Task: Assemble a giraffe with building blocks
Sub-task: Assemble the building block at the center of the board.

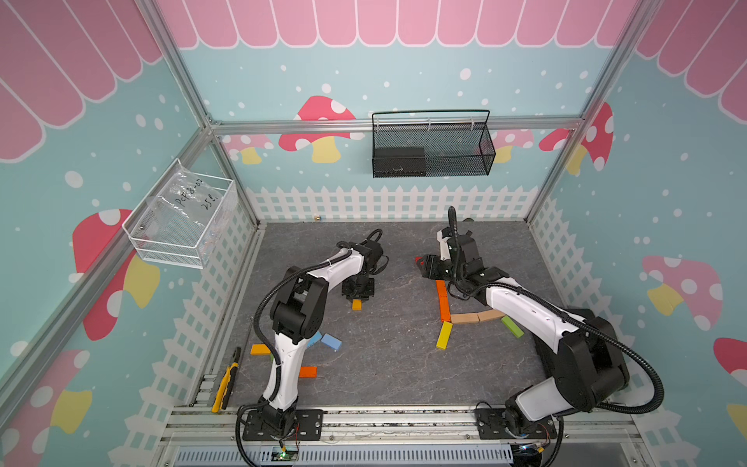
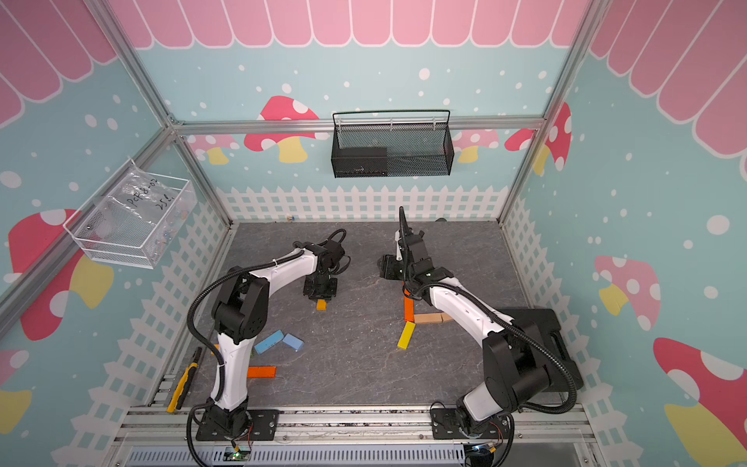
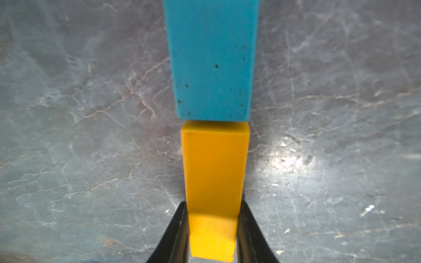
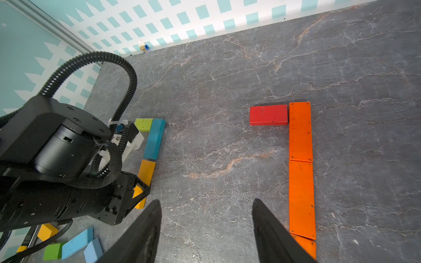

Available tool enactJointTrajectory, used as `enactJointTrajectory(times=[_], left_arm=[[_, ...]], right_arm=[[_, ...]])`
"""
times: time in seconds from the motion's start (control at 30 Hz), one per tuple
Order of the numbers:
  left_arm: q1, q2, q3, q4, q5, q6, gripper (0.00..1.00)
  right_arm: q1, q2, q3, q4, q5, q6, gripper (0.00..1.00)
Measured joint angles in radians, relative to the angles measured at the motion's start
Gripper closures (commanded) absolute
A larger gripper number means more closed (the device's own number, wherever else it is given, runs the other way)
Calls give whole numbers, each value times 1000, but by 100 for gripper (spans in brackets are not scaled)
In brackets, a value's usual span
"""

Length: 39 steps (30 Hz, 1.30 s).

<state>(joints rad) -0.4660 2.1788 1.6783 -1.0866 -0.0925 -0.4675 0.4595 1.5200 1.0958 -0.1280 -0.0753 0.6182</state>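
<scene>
The left jaws are clamped on one end of a yellow-orange block. It lies on the grey worktop, left of the middle. The block's free end touches the end of a teal block, and the two form one straight line. In the right wrist view a green block sits against the teal block's other end, making a corner.

The right jaws stand apart with nothing between them, above bare worktop in its back half. Just beside them runs a straight line of orange blocks laid end to end. A red block lies crosswise against the side of the farthest one. In a top view the near end of that line meets two tan blocks that run toward the right edge. A bright yellow block slants from there toward the front edge. A second green block lies just past the tan ones, beside the right arm.

Near the front left corner lie a long blue block, a shorter blue block and a loose orange block.
</scene>
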Motion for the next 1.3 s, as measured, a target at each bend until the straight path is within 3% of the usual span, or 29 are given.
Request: enactJointTrajectory(times=[0.73, 1.3], left_arm=[[7, 14, 23, -9, 0, 0, 67], [12, 7, 24, 1, -2, 0, 38]], right_arm=[[0, 13, 14, 0, 5, -2, 35], [0, 17, 14, -1, 5, -5, 35]])
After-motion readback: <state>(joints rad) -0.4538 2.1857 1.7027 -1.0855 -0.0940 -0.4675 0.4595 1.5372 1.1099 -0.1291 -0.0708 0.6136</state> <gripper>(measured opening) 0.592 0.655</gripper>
